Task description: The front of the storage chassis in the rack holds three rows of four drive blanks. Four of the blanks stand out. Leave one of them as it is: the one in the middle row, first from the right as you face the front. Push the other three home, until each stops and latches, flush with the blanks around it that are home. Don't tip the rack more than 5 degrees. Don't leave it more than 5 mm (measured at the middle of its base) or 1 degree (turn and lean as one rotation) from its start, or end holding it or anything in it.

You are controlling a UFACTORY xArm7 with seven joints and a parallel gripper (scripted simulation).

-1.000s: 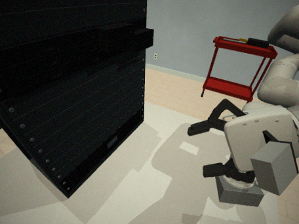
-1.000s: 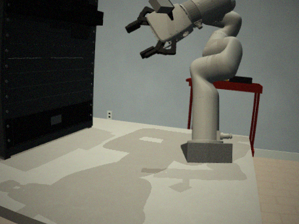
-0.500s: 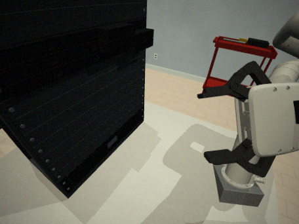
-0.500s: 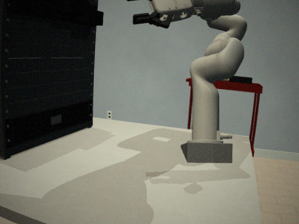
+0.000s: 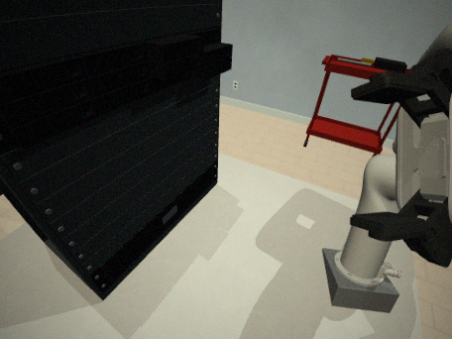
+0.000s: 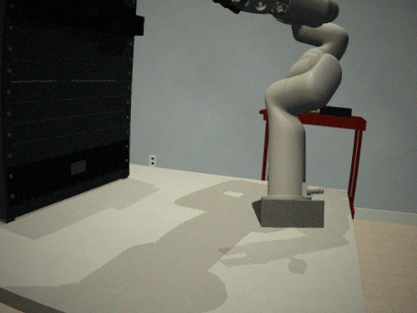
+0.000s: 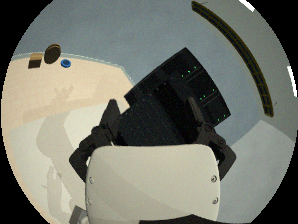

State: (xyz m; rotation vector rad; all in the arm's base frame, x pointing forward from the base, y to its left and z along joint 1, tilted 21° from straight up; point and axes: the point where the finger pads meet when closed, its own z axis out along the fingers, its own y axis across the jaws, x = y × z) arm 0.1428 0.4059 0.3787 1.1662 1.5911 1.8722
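One black rack stands at the left, its storage chassis high on the front; one protruding ledge shows there, though the individual blanks are too dark to count. One red cart stands by the wall. At the right, one arm holds its tool spread wide and empty, well apart from the rack.

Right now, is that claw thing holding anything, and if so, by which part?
Nothing is held. The gripper is wide open in mid-air, well apart from the black rack, with only empty space between its fingers.
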